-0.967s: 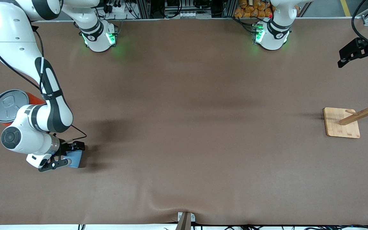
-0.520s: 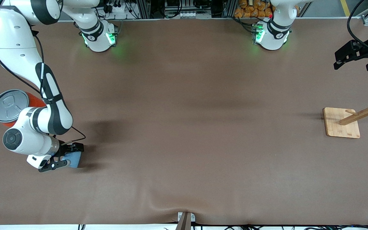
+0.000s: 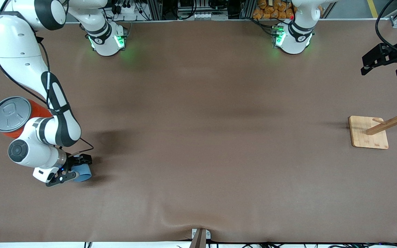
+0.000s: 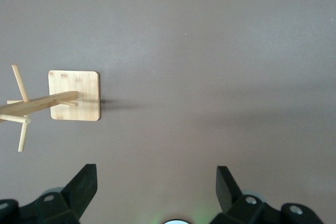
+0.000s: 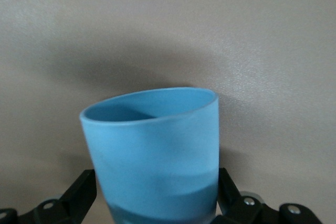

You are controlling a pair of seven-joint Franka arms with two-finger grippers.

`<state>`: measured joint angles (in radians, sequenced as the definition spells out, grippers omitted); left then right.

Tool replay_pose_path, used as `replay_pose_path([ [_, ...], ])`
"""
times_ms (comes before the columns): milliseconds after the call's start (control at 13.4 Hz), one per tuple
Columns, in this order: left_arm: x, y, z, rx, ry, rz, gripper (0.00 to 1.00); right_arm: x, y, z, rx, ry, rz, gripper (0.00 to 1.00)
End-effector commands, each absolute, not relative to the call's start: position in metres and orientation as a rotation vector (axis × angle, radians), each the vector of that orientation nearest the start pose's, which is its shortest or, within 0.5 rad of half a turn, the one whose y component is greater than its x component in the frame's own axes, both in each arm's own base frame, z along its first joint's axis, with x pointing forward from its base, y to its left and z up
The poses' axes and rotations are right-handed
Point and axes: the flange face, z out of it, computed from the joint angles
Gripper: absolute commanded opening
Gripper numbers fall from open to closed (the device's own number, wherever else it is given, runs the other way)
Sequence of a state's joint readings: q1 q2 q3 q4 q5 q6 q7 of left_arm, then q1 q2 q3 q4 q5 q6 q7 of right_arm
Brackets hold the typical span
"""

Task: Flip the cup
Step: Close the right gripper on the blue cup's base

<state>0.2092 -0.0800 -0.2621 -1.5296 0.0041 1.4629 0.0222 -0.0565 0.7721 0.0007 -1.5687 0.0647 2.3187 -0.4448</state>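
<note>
the right gripper (image 3: 70, 169) is low at the right arm's end of the table (image 3: 198, 137), with the cup (image 3: 82, 172) between its fingers. the fingers (image 5: 79, 195) stand wide, one on each side of the cup's wall, right against it or nearly so; whether they press it or only bracket it i cannot tell. whether the cup touches the table or hangs just above it does not show.

in the right wrist view the cup (image 5: 157, 153) fills the middle. it is light blue, tapered, its rim pointing to the top of the view and a little tilted, with a sliver of darker inside showing at the mouth.

an orange can (image 3: 12, 115) with a grey lid stands at the same end of the table, farther from the front camera than the cup and apart from it, partly hidden by the right arm.

the left gripper (image 3: 381, 62) hangs in the air over the left arm's end of the table, waiting. its fingers (image 4: 81, 184) are spread wide with nothing between them. a wooden rack (image 3: 388, 125) on a square base stands on the table near it; the left wrist view looks down on the rack (image 4: 58, 103).
</note>
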Motion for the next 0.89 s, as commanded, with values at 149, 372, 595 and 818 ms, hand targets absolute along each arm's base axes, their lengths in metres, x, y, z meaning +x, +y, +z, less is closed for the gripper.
replay_pose_path([
  [149, 0.518, -0.030, 0.680, -3.126, 0.130, -0.046, 1.00, 0.709, -0.025, 0.186, -3.019, -0.706, -0.063, 1.00],
  [372, 0.520, -0.025, 0.683, -3.118, 0.105, -0.058, 1.00, 0.710, -0.024, 0.187, -3.014, -0.726, -0.073, 0.64],
  [595, 0.536, -0.019, 0.678, -3.131, 0.101, -0.056, 1.00, 0.719, -0.003, 0.210, -2.998, -0.784, -0.122, 0.56],
  [818, 0.540, -0.025, 0.678, -3.132, 0.137, -0.079, 1.00, 0.719, 0.026, 0.250, -2.925, -1.018, -0.129, 0.57],
])
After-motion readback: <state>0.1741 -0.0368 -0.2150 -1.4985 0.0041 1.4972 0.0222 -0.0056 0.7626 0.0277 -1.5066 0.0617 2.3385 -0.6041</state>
